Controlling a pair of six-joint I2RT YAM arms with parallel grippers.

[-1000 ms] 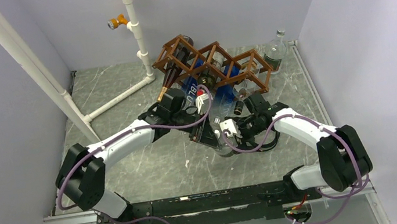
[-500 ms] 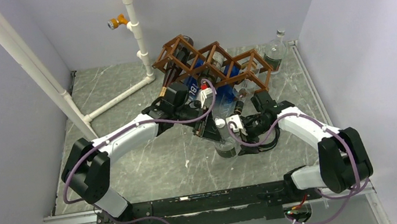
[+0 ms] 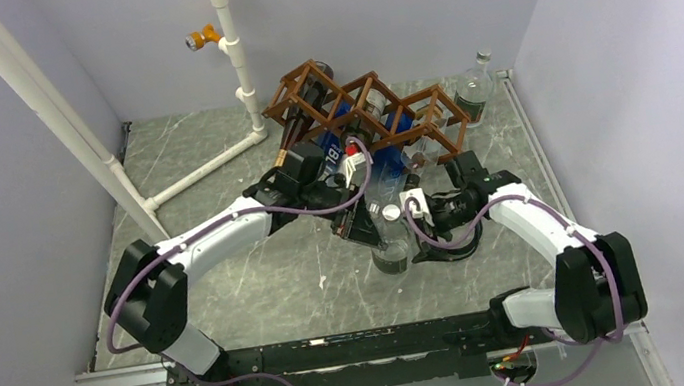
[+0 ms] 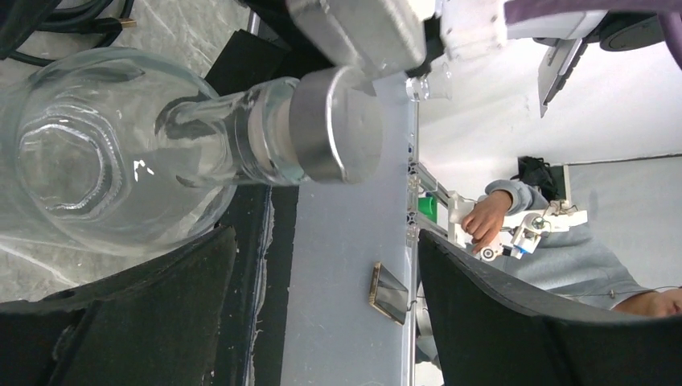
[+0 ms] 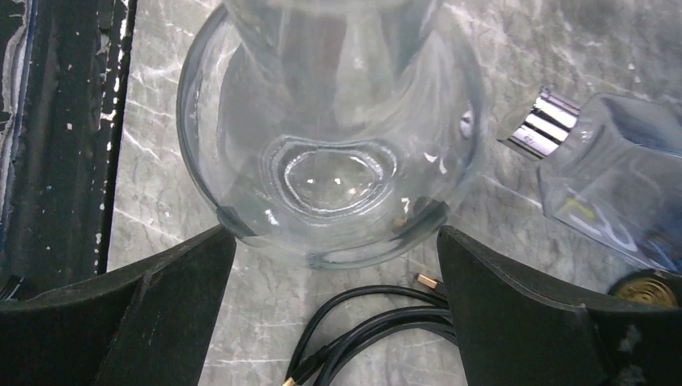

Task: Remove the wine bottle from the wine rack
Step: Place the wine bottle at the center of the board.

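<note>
One wine bottle (image 5: 330,137), just beyond right gripper (image 5: 334,235) fingers (image 5: 161,314)

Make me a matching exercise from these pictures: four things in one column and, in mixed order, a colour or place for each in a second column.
Things:
1. wine rack
2. silver-capped bottle
3. pipe frame
4. far clear bottle

Colour or place:
a. white
b. beside the rack's right end
c. brown
d. upright, mid-table, in front of the rack

Pairs: 1-c, 2-d, 3-a, 4-b
</note>
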